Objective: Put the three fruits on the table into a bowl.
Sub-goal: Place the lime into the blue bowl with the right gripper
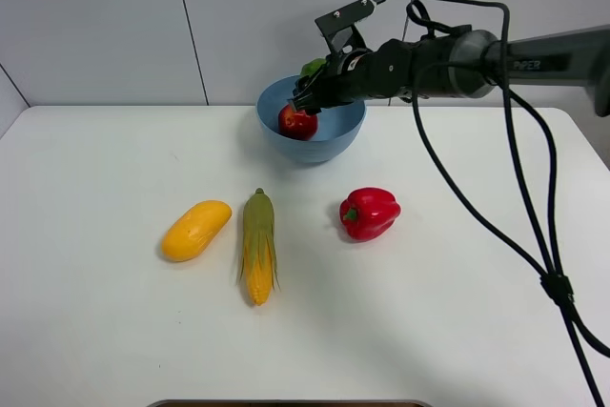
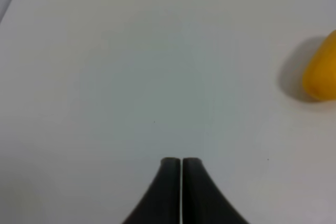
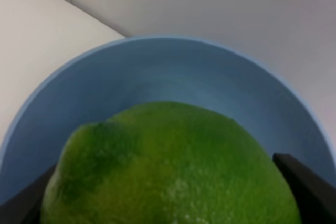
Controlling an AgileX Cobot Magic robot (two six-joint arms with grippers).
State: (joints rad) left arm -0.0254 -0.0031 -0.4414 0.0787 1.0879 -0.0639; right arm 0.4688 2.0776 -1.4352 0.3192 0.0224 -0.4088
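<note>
The light-blue bowl (image 1: 335, 143) stands at the back middle of the table (image 1: 95, 331), with the red round fruit (image 1: 297, 122) inside it. My right gripper (image 1: 310, 85) hovers over the bowl, shut on the green lime (image 1: 313, 67). In the right wrist view the lime (image 3: 173, 166) fills the space between the black fingers (image 3: 307, 184), above the bowl's inside (image 3: 157, 66). The yellow-orange mango (image 1: 195, 230) lies on the table at front left. My left gripper (image 2: 181, 162) is shut and empty over bare table, with the mango (image 2: 321, 69) off to one side; it is out of the exterior view.
A corn cob with green husk (image 1: 258, 247) lies just right of the mango. A red bell pepper (image 1: 369, 213) sits in front of the bowl. Black cables (image 1: 534, 235) hang from the right arm over the table's right side.
</note>
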